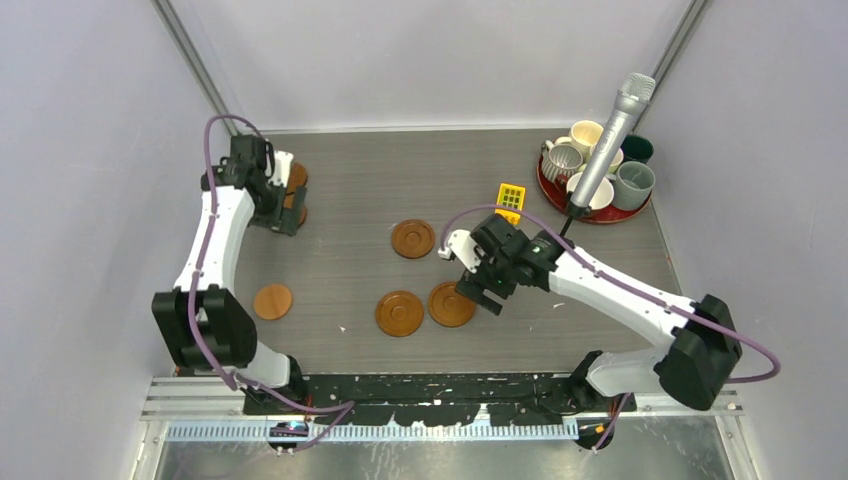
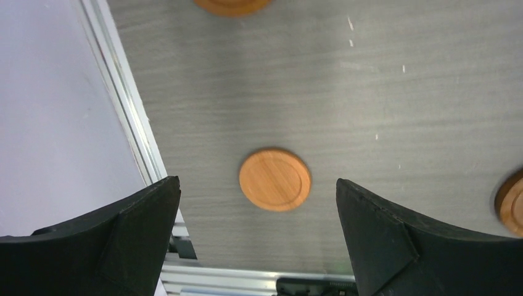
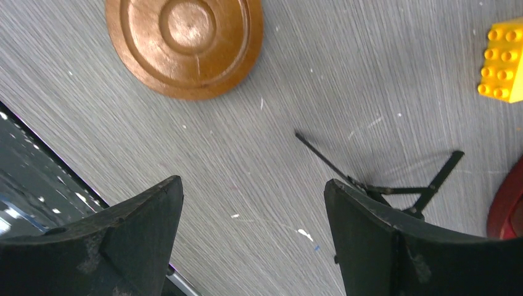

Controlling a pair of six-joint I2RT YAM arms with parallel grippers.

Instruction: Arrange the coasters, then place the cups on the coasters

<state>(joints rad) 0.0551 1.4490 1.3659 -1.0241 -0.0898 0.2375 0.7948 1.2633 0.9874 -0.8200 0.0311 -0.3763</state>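
**Coasters flat, cups upright on tray**

Three discs lie face-up low in frame; the right hand gapes beside the rightmost. A fourth lies mid-counter. The left hand stands open, upper left. Mugs crowd the red tray, upper right.

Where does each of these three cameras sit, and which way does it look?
Top external: above and behind the robot, looking down on the table; left arm and right arm show whole.
Left wrist: on the left arm, facing down at a plain coaster; open left end effector frames it.
Right wrist: on the right arm, facing down at a ringed coaster; open right end effector shows.
Shared: yellow block, in right wrist and top views.
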